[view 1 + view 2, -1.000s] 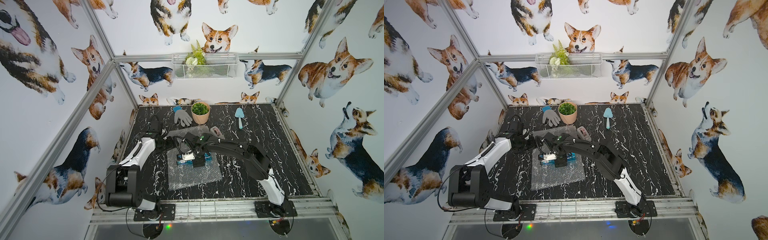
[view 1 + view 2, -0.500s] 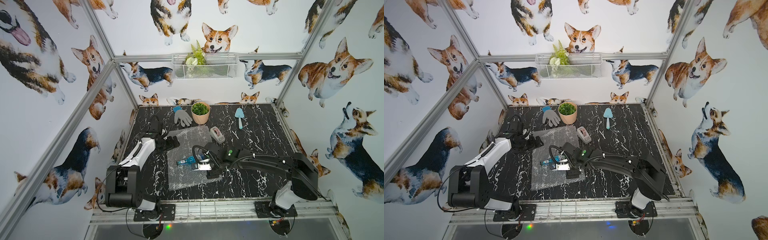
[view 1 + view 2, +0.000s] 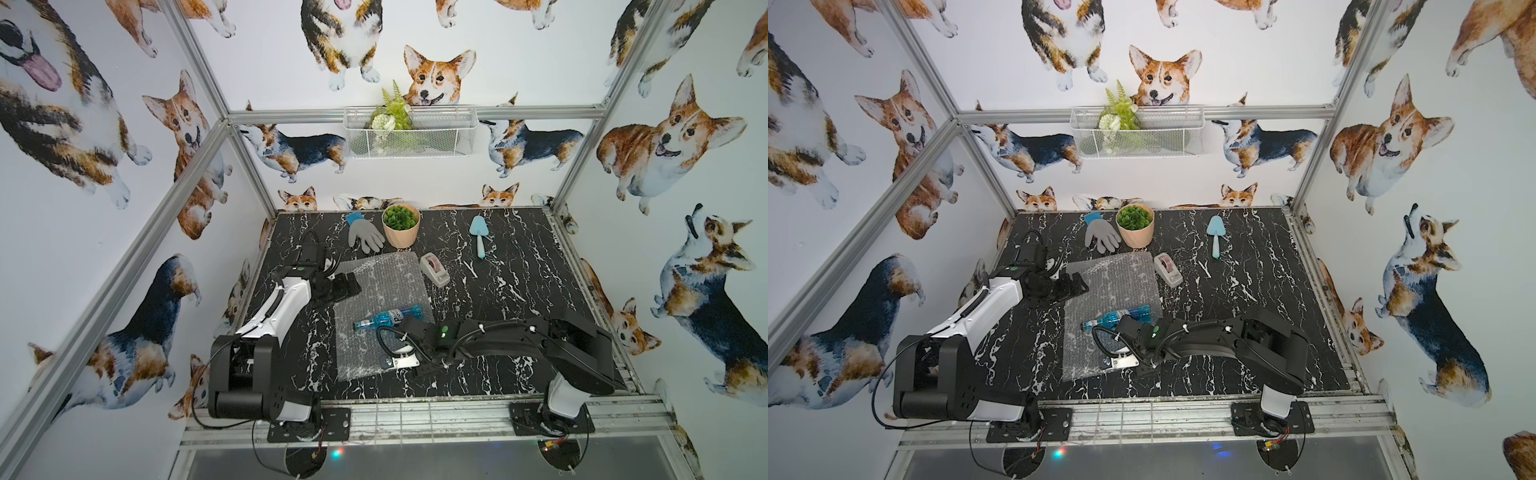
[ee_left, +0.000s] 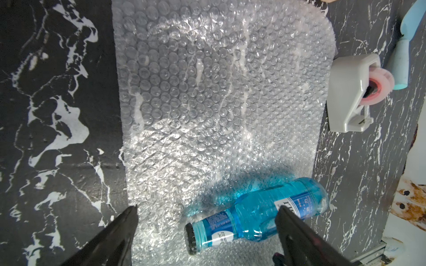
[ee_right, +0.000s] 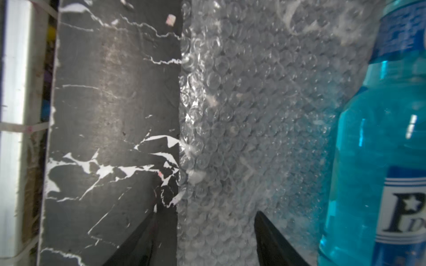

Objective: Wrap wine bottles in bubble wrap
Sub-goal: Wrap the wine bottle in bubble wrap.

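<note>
The wine bottle [image 3: 388, 319] [image 3: 1117, 318] [image 4: 265, 207] [image 5: 380, 138], filled with bright blue liquid, lies on its side across the bubble wrap [image 3: 374, 291] [image 3: 1108, 286] [image 4: 207, 92] [image 5: 253, 115], neck to the left. No gripper touches it. My left gripper [image 3: 348, 286] [image 3: 1077, 286] [image 4: 207, 214] is open at the wrap's far left edge, apart from the bottle. My right gripper [image 3: 405, 365] [image 3: 1129, 363] [image 5: 207, 214] is low at the wrap's near edge, open. One of its fingers is over the table and the other over the wrap, with the edge between them.
At the back stand a grey glove [image 3: 365, 237], a potted plant [image 3: 401, 224] and a light-blue trowel [image 3: 478, 235]. A tape dispenser [image 3: 434, 270] [image 4: 350, 92] sits just right of the wrap. A wire basket [image 3: 409, 133] hangs on the back wall. A metal rail [image 3: 415, 411] borders the front.
My right gripper has pulled back from over the bottle to the wrap's near edge, and its jaws have narrowed. The bottle now lies uncovered. The left arm has not moved.
</note>
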